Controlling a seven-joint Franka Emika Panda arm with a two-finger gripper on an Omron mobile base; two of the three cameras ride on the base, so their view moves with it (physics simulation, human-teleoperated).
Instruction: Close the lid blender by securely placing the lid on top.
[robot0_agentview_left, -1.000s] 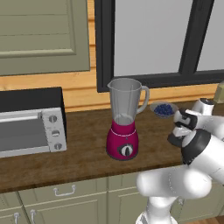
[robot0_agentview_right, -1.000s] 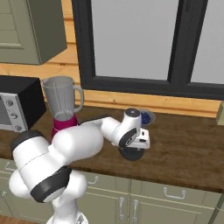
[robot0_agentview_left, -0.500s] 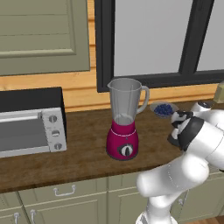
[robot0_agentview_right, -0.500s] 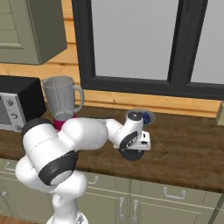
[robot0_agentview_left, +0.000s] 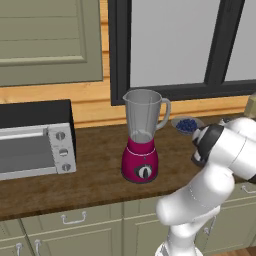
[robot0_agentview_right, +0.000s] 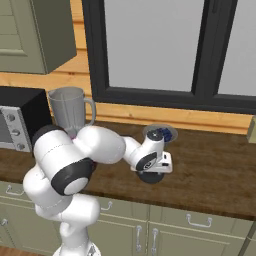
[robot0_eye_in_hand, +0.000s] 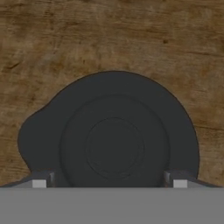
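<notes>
End effector (robot0_agentview_right: 150, 176) had dropped lower onto the lid (robot0_eye_in_hand: 109, 140) since the earlier frame, arm folding in; jaws stood wide, either side of the lid's raised middle, not gripping it yet. Lid lay flat on the worktop (robot0_eye_in_hand: 109, 35) directly under the end effector. Looked light, rigid, smooth; best pinched across its raised middle. Hand view showed lid's concentric rings; base views showed blueberry bowl (robot0_agentview_right: 160, 134) just beyond, blender (robot0_agentview_left: 142, 136) farther left, jar open.

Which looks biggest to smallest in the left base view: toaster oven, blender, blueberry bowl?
1. toaster oven, largest, though the frame's left edge cuts it off.
2. blender, taller but narrower.
3. blueberry bowl, clearly smallest; it sits farther back, which shrinks it a little more.
</notes>
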